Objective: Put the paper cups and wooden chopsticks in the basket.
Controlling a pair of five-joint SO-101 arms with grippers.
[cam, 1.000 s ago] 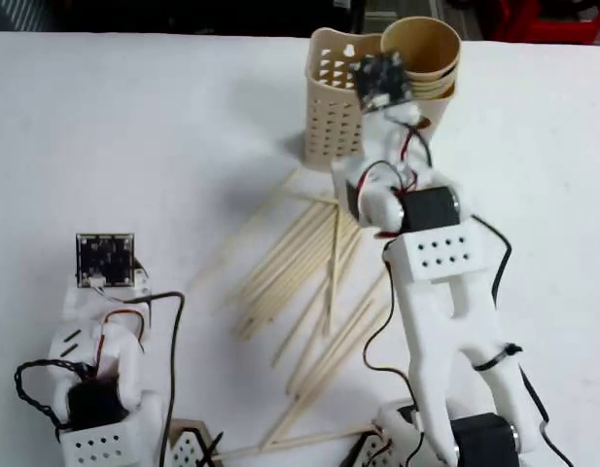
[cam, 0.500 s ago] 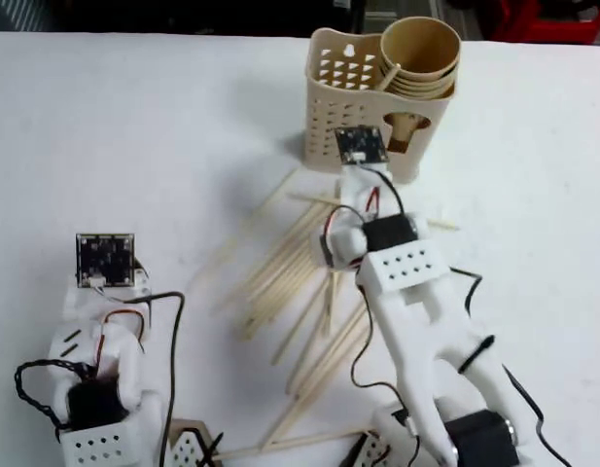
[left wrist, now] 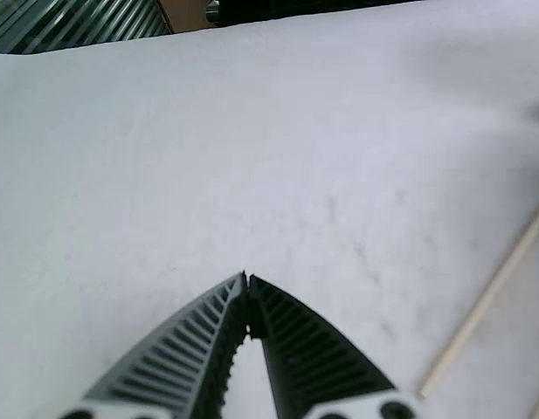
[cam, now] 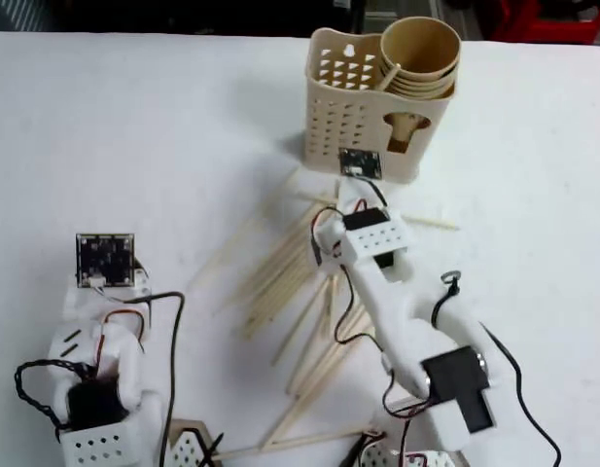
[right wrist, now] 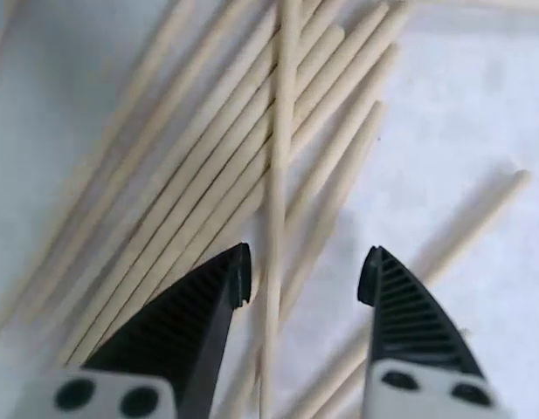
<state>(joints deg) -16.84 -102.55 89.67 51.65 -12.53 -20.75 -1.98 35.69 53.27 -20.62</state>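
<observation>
Wooden chopsticks lie scattered on the white table before the perforated cream basket, which holds the stacked paper cups. The right gripper hangs spread over the sticks. The left gripper is pressed together. The room beyond is dark.

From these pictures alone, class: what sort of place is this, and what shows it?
Probably a robotics lab bench or workshop, not a kitchen: two wired robot arms at a white table, wooden chopsticks strewn loose, and a basket with paper cups staged for practice.
</observation>
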